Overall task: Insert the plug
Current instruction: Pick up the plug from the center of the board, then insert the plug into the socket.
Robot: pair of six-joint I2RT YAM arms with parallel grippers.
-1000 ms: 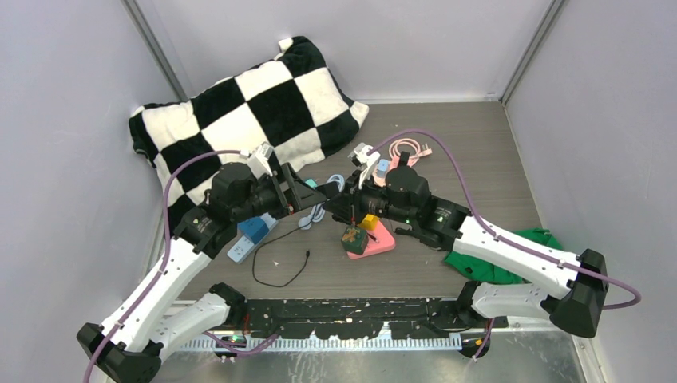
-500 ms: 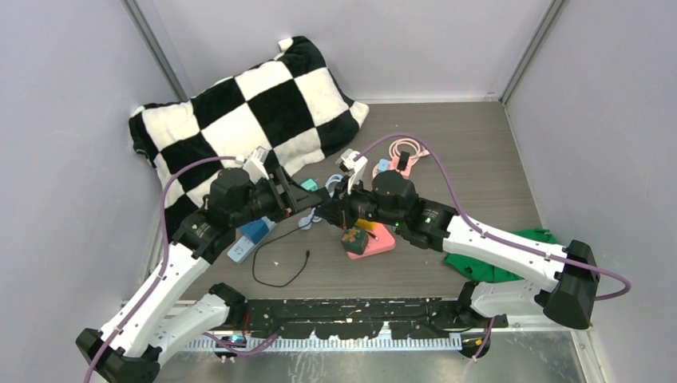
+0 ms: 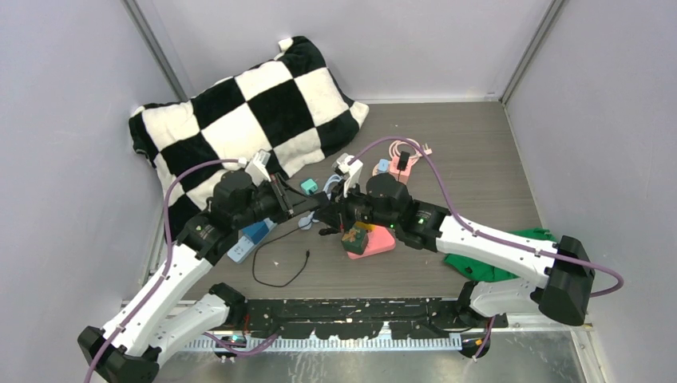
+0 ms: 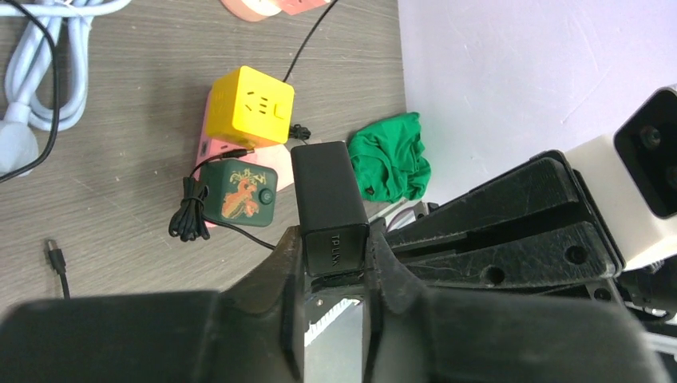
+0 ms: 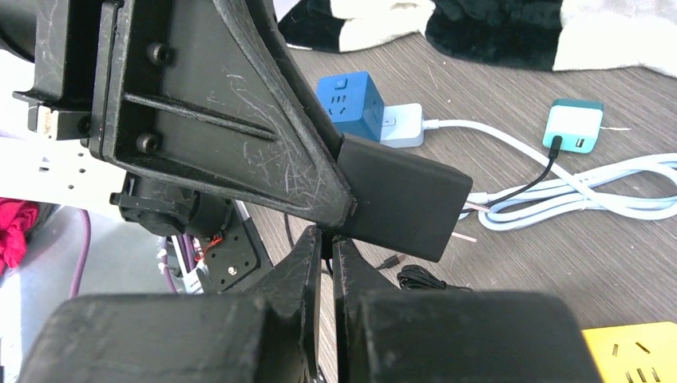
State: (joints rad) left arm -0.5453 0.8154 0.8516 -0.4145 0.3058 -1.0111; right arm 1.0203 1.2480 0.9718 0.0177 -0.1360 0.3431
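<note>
In the top external view, the right gripper is found shifted leftward compared with a second ago, so that it is now brought close against the left gripper above the table. The black power adapter is clamped by its labelled end between the left gripper's fingers. Its prongs are pointed into free air, well apart from the yellow cube socket and the blue cube socket. The right gripper's fingers are drawn almost together just under the adapter, with only a slit left between them, and nothing held there can be made out. A hand-over or regrasp is judged to be in preparation. Insertion is not yet begun.
</note>
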